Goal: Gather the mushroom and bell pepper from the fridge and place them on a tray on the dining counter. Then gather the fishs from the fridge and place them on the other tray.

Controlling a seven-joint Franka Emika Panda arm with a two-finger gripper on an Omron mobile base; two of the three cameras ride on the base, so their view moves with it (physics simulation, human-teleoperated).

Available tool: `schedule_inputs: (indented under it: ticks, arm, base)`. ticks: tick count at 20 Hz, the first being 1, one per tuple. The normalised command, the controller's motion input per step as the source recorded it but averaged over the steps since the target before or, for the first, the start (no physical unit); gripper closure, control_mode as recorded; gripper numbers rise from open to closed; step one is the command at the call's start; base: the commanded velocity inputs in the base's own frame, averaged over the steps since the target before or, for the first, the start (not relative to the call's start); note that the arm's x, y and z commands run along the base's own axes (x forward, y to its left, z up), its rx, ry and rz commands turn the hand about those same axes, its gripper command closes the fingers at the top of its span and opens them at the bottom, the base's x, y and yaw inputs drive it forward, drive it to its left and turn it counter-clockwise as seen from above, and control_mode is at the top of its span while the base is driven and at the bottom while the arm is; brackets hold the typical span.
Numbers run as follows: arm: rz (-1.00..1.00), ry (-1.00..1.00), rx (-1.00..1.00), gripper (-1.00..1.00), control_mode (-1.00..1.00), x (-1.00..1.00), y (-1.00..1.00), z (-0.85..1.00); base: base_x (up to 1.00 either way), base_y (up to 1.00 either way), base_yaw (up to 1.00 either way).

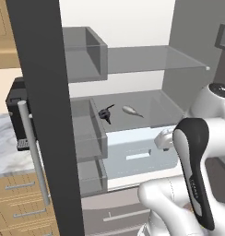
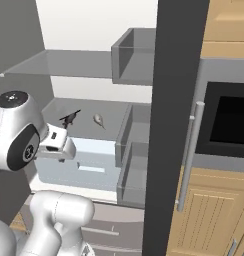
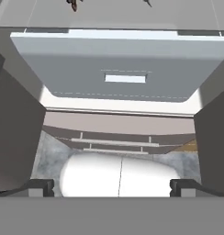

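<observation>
From the left base view, the fridge (image 1: 133,69) stood with its doors swung wide, the left door's dark edge and bar handle (image 1: 33,152) cutting across the frame so the arm had a free lane to the shelves. On the middle shelf lay two fish: a dark one (image 1: 106,113), tail cocked up, and a paler silvery one (image 1: 131,110) just beside it to the right, both lying flat near the shelf's middle where a reach from above the pale crisper drawer (image 1: 137,154) could get at them. No red pepper or brown mushroom could be made out on those shelves, so I judged the fish stage was the one in hand. From the right base view, the gripper (image 2: 58,142) hung low in front of that drawer, well short of the dark fish (image 2: 69,119) and the pale fish (image 2: 98,120), its hand pitched downward. In the hand view the finger tips (image 3: 40,187) sat far apart at the bottom corners, spread full and holding nothing, while the drawer front (image 3: 123,73) faced the camera and the dark fish (image 3: 73,4) peeked at the top edge, which told me the wrist had to tilt up before any grab.
</observation>
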Motion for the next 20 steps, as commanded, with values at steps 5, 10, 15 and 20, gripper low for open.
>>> schedule_inputs:
  ticks: [5,10,15,20]
  arm:
    - [0.01,-0.15,0.02,-1.0,-1.0,0.38,-0.18,0.0]
    - [0.0,-0.37,0.0,-1.0,-1.0,0.29,-0.03,0.0]
    - [0.0,-0.26,0.0,-1.0,-1.0,0.38,0.0,-0.03]
    - [-0.02,-0.09,0.0,-1.0,-1.0,0.55,0.0,0.0]
  base:
    - [0.0,0.0,0.0]
    - [0.0,0.0,0.0]
    - [0.0,0.0,0.0]
    - [0.0,0.0,0.0]
